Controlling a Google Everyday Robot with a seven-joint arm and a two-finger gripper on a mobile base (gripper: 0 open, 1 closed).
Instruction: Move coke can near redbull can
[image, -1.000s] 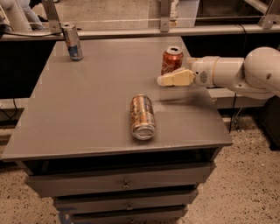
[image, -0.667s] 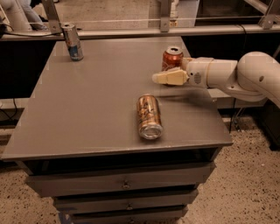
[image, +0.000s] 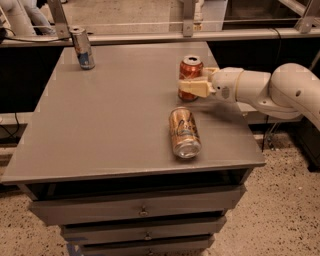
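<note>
The coke can (image: 191, 67), red with a silver top, stands upright near the table's right edge. My gripper (image: 193, 80) reaches in from the right at the can's height. It is open, with the near pale finger (image: 192, 89) across the can's lower front and the far finger (image: 209, 71) behind its right side. The can still rests on the table. The redbull can (image: 82, 48), slim, silver and blue, stands upright at the far left corner, well away from the coke can.
A copper-gold can (image: 184, 131) lies on its side just in front of the coke can, near the front right. The grey table (image: 100, 125) has drawers (image: 142, 210) below. A metal rail (image: 150, 22) runs behind the table.
My gripper has moved left to the coke can, and its near finger now overlaps the can's front. The copper-gold can has rolled a little to the right; the redbull can has not moved.
</note>
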